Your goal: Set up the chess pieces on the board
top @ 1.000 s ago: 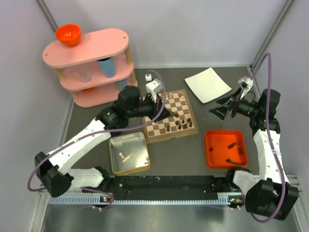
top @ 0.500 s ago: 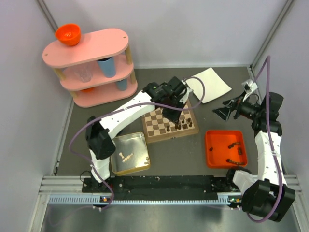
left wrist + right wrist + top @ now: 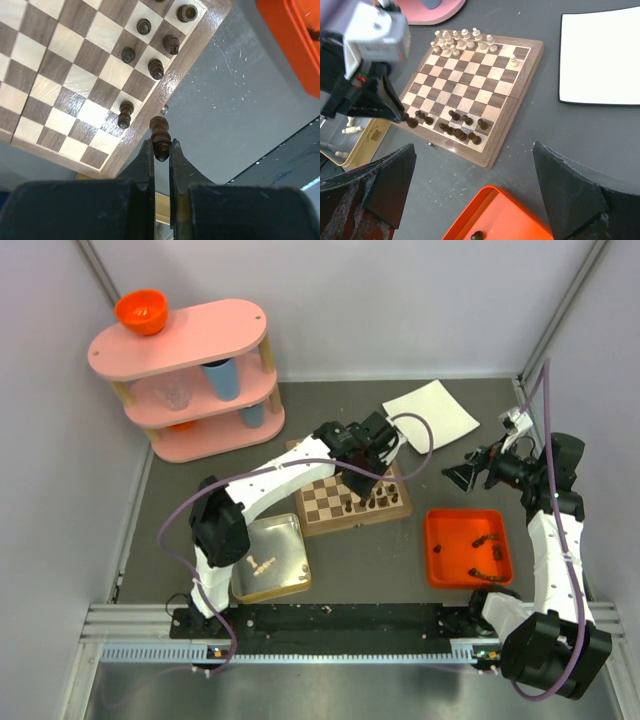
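I observe the left gripper [image 3: 161, 150] clamped on one dark chess piece [image 3: 160, 136], its fingers pinching the piece's head and its wider base pointing away from the wrist. In the left wrist view the piece lies over the brown rim of the board [image 3: 176, 82], just beside a dark pawn [image 3: 124, 113] standing on the corner rows. I cannot tell whether the held piece touches the wood.

From the right wrist view, a group of dark pieces [image 3: 461, 128] stands along the board's near two rows, unevenly spaced. The cream pieces [image 3: 462, 41] are crowded along the far edge, with one cream piece [image 3: 513, 62] standing apart on the right side.

The right gripper [image 3: 468, 466] hangs with its jaws spread wide and nothing between them, to the right of the board and above the orange tray [image 3: 432, 550]. A few dark pieces [image 3: 487, 538] lie in that tray. Some cream pieces [image 3: 262, 564] lie in the silver tin [image 3: 240, 575], at the board's near left.
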`<control>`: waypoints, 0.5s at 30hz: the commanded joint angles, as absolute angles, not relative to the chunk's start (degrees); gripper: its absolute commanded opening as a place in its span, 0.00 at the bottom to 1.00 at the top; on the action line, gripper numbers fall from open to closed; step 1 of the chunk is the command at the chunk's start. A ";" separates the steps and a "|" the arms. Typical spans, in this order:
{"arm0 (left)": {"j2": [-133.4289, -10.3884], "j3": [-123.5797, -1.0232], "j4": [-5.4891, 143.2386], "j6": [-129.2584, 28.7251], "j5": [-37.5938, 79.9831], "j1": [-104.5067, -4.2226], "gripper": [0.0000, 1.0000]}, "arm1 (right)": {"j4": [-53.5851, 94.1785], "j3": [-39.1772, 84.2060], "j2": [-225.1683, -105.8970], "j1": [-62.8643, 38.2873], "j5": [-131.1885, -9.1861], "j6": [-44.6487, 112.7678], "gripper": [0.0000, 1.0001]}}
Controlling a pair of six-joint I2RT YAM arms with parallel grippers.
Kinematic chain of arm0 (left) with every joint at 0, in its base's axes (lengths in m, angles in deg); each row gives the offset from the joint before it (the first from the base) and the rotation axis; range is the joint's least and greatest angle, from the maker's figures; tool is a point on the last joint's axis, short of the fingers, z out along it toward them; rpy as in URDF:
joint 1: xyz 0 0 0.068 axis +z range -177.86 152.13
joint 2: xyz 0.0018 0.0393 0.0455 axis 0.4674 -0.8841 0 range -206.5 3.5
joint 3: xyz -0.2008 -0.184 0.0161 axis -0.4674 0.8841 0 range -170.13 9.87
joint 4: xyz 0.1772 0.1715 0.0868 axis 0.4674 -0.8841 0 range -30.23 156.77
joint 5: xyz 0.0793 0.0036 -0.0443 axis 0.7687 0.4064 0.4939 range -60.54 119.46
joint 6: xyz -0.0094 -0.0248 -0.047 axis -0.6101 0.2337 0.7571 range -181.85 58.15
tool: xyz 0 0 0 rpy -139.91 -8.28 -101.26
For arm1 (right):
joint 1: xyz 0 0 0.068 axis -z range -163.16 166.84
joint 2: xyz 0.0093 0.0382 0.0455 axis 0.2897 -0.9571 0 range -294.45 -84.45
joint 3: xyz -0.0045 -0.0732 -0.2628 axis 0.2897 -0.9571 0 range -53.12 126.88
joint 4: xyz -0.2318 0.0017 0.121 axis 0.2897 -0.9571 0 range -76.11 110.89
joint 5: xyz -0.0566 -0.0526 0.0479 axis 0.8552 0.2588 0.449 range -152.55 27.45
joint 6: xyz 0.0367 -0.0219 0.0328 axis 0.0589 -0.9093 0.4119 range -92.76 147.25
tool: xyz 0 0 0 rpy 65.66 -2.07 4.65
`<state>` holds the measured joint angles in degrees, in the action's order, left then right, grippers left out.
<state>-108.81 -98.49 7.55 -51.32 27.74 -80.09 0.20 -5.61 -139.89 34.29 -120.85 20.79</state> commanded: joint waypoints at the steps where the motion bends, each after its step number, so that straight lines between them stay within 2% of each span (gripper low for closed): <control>1: -105.23 -93.32 17.46 -54.81 28.93 -81.30 0.00 | 0.33 -4.43 -138.94 35.12 -119.85 18.63 0.99; 15: -107.59 -92.17 19.84 -59.03 31.65 -81.30 0.00 | -0.55 -4.34 -140.52 35.03 -119.06 17.23 0.99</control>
